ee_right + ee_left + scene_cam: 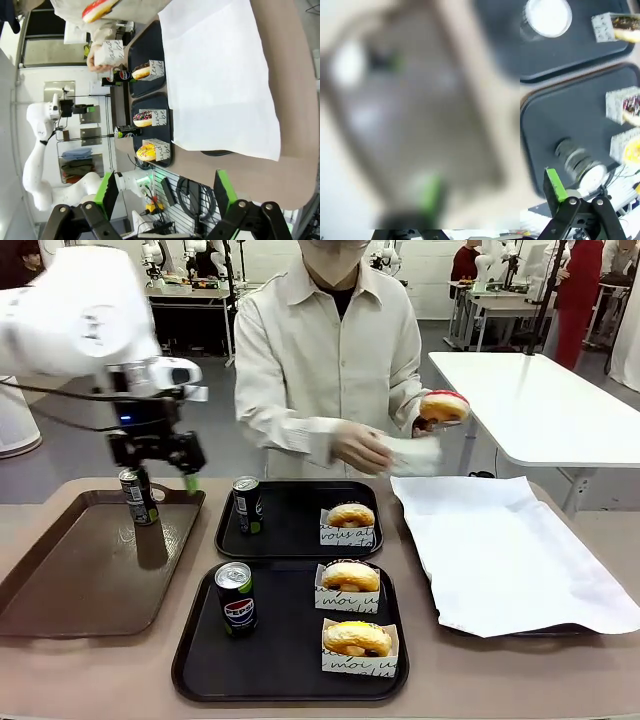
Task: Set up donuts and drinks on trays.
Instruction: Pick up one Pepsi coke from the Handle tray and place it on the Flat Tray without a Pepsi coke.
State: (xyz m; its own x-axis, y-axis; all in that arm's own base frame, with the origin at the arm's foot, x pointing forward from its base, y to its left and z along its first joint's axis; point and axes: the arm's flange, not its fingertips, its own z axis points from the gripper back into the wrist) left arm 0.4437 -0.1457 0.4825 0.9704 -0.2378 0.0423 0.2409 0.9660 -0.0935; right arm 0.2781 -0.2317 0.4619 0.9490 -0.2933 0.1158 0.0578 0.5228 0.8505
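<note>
Where the table edge lies nearest the robot, the near black tray (285, 680) carries a Pepsi can (236, 599) at its left and two sleeved donuts at its right: a yellow-glazed donut (357, 638) in front and a second donut (350, 576) just behind it. Behind that, the far black tray (290, 540) holds a dark can (247, 504) at left and one sleeved donut (351, 516) at right. To the left lies the brown tray (70, 585); above its far end the left gripper (157, 467) has its fingers either side of a dark can with green marks (137, 496), whose top sits between them; they are open and do not pinch it. To the right lies white paper (505, 550). Farthest, the person holds a red-glazed donut (443, 406) in one hand and a white sleeve (412, 453) in the other hand (362, 447). In the right wrist view, the right gripper (163, 191) stands spread wide, holding nothing.
</note>
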